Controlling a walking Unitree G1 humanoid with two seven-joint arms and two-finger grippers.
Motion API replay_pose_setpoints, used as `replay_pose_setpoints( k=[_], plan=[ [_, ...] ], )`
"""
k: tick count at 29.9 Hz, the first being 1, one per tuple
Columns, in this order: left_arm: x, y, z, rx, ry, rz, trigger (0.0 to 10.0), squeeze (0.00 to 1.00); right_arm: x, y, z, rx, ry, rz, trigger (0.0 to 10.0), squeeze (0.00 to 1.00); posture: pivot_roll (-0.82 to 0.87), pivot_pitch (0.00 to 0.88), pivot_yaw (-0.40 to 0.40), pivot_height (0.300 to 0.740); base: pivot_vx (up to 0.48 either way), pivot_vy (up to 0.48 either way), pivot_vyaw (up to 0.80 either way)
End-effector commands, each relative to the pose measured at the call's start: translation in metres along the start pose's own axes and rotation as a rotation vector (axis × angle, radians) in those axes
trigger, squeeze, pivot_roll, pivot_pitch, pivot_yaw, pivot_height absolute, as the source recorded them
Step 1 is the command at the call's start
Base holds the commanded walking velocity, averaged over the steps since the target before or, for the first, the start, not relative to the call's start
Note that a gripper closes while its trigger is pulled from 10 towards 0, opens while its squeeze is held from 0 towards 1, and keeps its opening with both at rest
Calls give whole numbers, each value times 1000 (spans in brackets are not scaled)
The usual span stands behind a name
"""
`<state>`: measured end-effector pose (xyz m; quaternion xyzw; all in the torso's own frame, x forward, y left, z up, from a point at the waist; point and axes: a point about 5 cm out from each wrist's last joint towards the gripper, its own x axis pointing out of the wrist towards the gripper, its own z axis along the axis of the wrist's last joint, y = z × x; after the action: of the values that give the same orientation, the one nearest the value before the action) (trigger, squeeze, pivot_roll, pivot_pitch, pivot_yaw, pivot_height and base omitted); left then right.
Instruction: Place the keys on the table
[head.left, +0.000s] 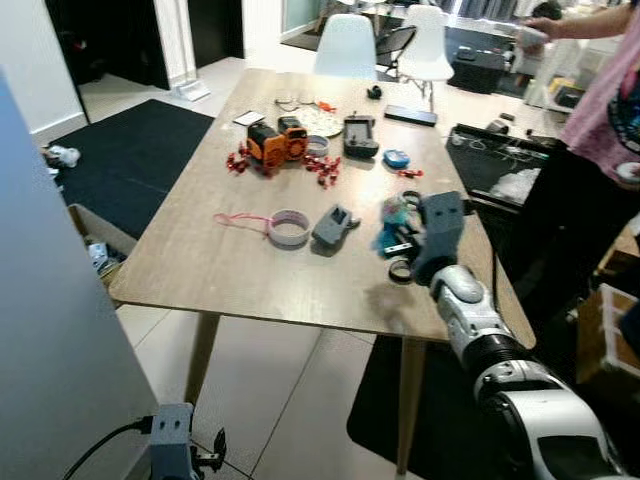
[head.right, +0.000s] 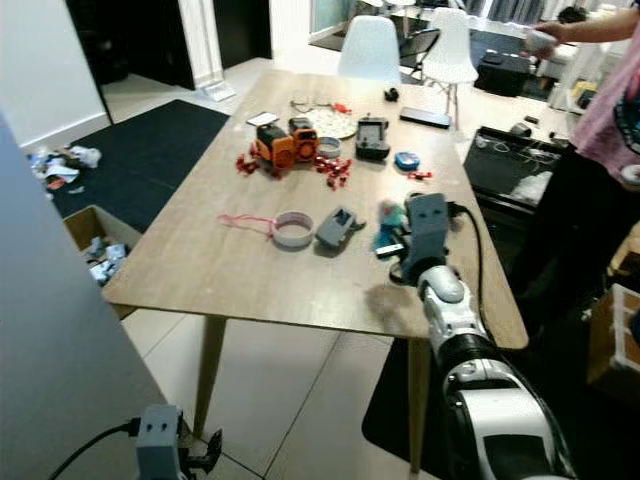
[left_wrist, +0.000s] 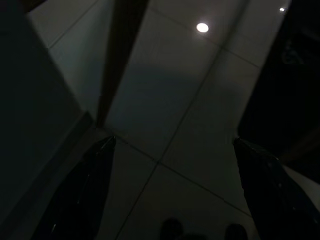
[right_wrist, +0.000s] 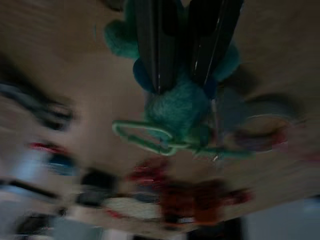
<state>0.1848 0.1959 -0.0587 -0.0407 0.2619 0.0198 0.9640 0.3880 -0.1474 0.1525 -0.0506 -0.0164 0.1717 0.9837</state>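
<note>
The right gripper (right_wrist: 180, 82) reaches over the right middle of the frame, just above the light wood-grain tabletop (head.left: 230, 265). Its jaws are pinching the keys, a bunch with a fuzzy teal plush charm and a pale green clip (right_wrist: 175, 112); the two black fingers (right_wrist: 152, 45) lie close together across the top of the plush. In the head views the bunch sits low against the wood at the centre right, near a grey plastic block (head.left: 335, 225) and a grey tape ring (head.left: 289, 227). It is still moving in the grip, not yet set down. By my reading the carry is still under way and the release is yet to come: the jaws must part and the arm must pull back. The left gripper (left_wrist: 170, 190) hangs idle at the lower left, jaws spread, over dim floor tiles. A person in a pink top (head.left: 600, 110) stands at the upper right.
</note>
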Motion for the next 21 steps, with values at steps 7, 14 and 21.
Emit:
replay_pose_setpoints(
  k=[7,14,21],
  plan=[
    [-1,-1,0,-11,-14,-8,10000,0,2,26,-8,-13,40,183,10000,0,67,53,-66,740,0,0,0],
    [0,-3,2,-9,-16,-19,10000,0,-3,28,-16,-9,57,209,10000,0,61,53,-62,740,0,0,0],
    [1,-4,3,-9,-18,-24,10000,0,-6,30,-19,-14,66,231,10000,0,60,52,-61,740,0,0,0]
  ],
)
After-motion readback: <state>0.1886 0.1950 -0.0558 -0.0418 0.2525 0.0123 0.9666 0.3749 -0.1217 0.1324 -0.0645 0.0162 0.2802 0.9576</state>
